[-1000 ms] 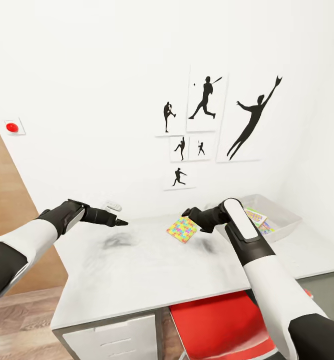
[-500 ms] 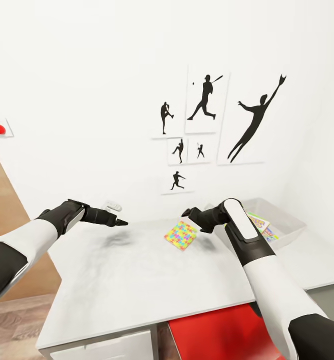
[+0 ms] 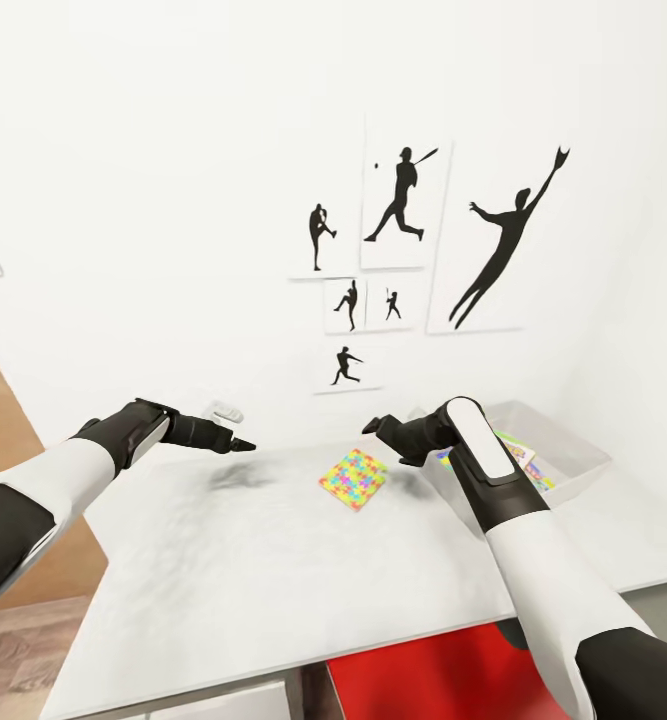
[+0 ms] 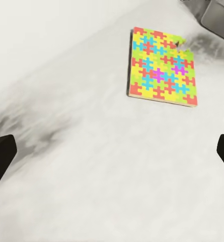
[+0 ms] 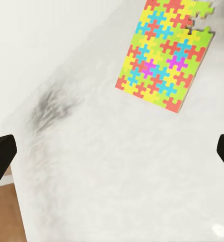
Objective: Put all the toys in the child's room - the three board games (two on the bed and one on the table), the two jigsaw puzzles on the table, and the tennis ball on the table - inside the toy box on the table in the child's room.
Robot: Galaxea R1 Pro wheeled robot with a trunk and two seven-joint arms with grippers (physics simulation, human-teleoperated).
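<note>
Both arms reach forward over the white table (image 3: pixel 273 570), elbows bent and forearms roughly level. The left gripper (image 3: pixel 241 444) hangs above the table's far left part, near the wall-side edge, fingers pointing toward the table's middle. In the left wrist view its two dark fingertips (image 4: pixel 2 156) sit at opposite sides of the picture, wide apart, with nothing between them but bare table top. The right gripper (image 3: pixel 371 425) hovers above the far middle of the table, close to the jigsaw puzzle (image 3: pixel 353 477), pointing toward the left arm. Its fingertips (image 5: pixel 1 154) also stand wide apart in the right wrist view and hold nothing.

One jigsaw puzzle lies flat on the table, between the two grippers and nearer the right one, toward the far edge. It is a rectangle of yellow, green, red, blue and purple pieces (image 4: pixel 160 68), and one corner has a small gap with a piece sticking out (image 5: pixel 164 50).

One toy box (image 3: pixel 578 455), a shallow pale tray, stands at the table's far right corner, partly hidden behind the right forearm. Inside it lie flat colourful items (image 3: pixel 521 452); how many there are cannot be told.

Six black silhouette posters (image 3: pixel 403 205) of ball players hang on the wall above the table's far edge. A red chair (image 3: pixel 423 680) stands at the near edge.
</note>
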